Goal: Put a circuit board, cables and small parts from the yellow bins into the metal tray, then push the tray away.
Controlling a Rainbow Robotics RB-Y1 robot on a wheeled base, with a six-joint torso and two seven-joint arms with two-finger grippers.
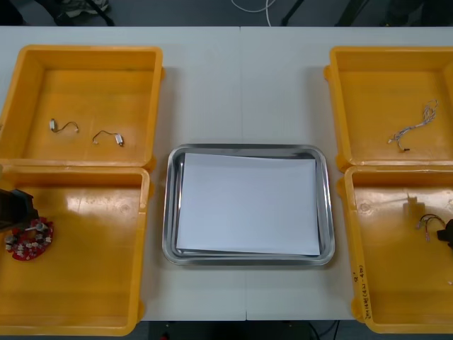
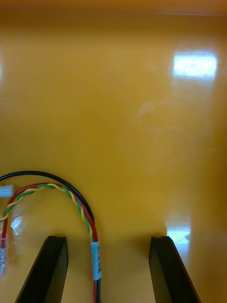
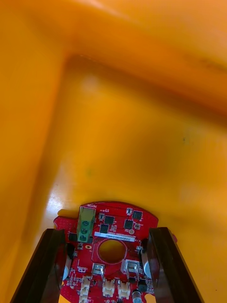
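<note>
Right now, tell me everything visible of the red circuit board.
The round red circuit board lies flat in the near left yellow bin. It has a central hole, a green terminal block, black chips and white connectors. The open left gripper straddles it, one finger at each side.

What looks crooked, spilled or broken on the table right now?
Only the white sheet in the metal tray: it lies slightly crooked, its edges slanting against the rim. Nothing is spilled or broken. The left gripper stands open around the circuit board; the right gripper open over a red and yellow cable.
</note>
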